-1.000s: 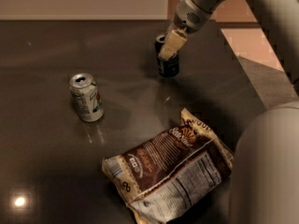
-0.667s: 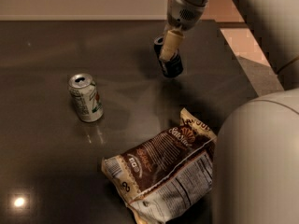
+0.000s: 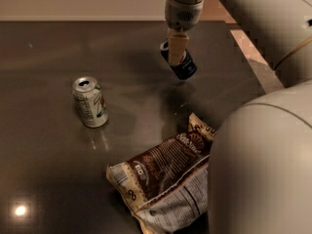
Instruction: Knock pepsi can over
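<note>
At the far side of the dark table (image 3: 48, 48), the gripper (image 3: 178, 50) holds the pepsi can (image 3: 185, 68), which leans tilted right behind its tip. The gripper is a little open. A white-and-green can (image 3: 90, 102) stands well to its left.

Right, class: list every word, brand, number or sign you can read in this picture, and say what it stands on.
Snack bag: curly brand script and a white printed panel, both too blurred to read.
White-and-green can: green markings, none readable.
Pepsi can: tilted, partly behind the tool, which holds it from above; no lettering shows.
So nothing can be quoted.
</note>
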### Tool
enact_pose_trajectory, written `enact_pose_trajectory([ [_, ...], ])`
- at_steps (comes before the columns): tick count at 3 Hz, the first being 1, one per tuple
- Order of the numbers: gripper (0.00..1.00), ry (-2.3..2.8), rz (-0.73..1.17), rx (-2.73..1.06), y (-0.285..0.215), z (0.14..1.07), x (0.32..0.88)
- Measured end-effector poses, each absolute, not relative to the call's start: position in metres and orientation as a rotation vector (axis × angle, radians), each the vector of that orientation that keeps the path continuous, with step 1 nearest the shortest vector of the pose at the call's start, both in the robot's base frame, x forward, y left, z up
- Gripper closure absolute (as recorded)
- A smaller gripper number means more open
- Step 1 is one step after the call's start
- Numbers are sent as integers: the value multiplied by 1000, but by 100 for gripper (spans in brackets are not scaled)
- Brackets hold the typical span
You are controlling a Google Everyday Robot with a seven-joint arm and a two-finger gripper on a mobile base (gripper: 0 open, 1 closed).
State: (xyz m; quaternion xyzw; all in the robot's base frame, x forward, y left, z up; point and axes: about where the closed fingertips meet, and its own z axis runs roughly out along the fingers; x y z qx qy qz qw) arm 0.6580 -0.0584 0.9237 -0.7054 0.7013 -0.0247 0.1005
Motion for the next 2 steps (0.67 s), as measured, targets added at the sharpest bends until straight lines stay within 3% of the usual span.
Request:
enact_pose_trajectory([
  [2, 36, 2054, -173, -2240, -59, 908, 646],
])
